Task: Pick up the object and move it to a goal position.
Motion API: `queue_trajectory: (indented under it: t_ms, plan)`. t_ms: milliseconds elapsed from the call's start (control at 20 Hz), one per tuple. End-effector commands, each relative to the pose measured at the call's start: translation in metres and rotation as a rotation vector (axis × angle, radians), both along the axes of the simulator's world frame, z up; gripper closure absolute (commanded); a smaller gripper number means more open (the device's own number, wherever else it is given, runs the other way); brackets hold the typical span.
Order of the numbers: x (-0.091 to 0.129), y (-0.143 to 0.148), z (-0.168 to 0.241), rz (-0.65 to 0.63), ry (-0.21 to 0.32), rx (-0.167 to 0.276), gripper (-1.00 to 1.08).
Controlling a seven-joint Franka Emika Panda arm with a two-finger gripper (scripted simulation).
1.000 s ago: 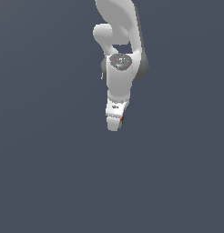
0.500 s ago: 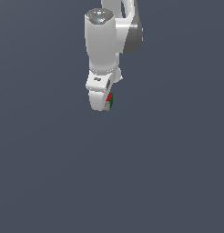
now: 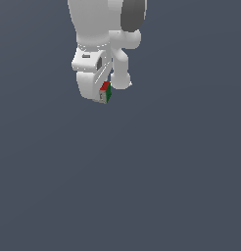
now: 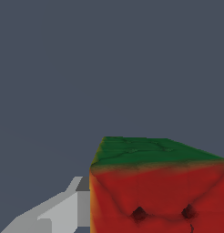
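Observation:
The object is a tiny block with a red top, a green side and a grey-beige side. It sits between the fingertips of my white gripper, high in the exterior view, well above the grey ground. The gripper is shut on it. In the wrist view the object fills the near corner, its red face with two dark spots and a green face showing, with one grey finger pressed against its side. The other finger is out of view there.
A flat, plain dark grey surface fills both views. The white arm with its dark grey joint hangs down from the exterior view's top edge. No goal marker shows.
The arm has swung up and toward the camera with the block still held; the wrist has turned and the gripper now looms larger, a little to the exterior view's left.

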State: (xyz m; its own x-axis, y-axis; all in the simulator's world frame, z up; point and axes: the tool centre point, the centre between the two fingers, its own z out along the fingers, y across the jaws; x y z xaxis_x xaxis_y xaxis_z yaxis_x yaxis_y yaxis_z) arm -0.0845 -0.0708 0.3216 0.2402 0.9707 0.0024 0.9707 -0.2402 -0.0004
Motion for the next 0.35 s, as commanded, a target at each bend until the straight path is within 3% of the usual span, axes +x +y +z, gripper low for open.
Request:
queue_trajectory:
  t_ms: [0,300]
  plan:
    - [-0.002,-0.0062,0.0115,0.0,0.0,-0.001,1.08]
    - [-0.0035,-0.0122,0.0212,0.0,0.0,-0.001,1.08]
